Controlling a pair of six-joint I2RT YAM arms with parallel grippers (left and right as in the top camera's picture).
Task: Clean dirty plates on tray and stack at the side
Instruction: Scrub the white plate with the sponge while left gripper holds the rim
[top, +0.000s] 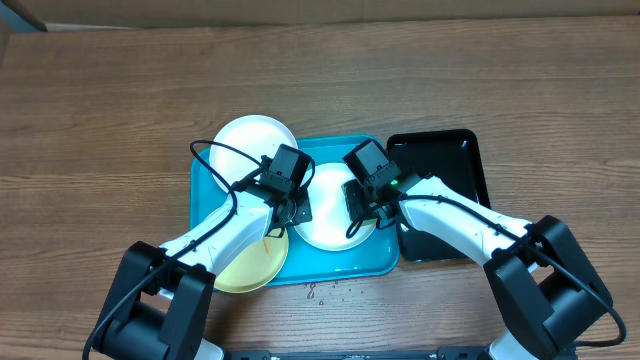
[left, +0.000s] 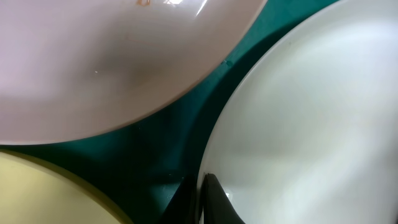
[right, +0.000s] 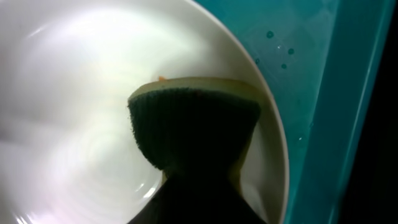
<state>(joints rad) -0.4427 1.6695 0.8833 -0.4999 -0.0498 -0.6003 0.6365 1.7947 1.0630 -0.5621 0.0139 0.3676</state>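
Note:
The turquoise tray (top: 352, 262) holds a white plate (top: 328, 218) in its middle. A second white plate (top: 250, 143) lies over its far left corner, and a pale yellow plate (top: 248, 266) overhangs its near left corner. My left gripper (top: 292, 205) is shut on the middle plate's left rim (left: 298, 124), with its fingers (left: 202, 200) pinching the edge. My right gripper (top: 363, 203) is shut on a green-and-yellow sponge (right: 194, 121), which is pressed on the middle plate (right: 74, 112) near its right rim. The far white plate (left: 106, 62) has a small orange smear well inside its edge.
A glossy black tray (top: 445, 165) stands right of the turquoise tray, under my right arm. Small specks or drops (top: 325, 291) lie on the wooden table just in front of the turquoise tray. Droplets dot the tray floor (right: 280, 53).

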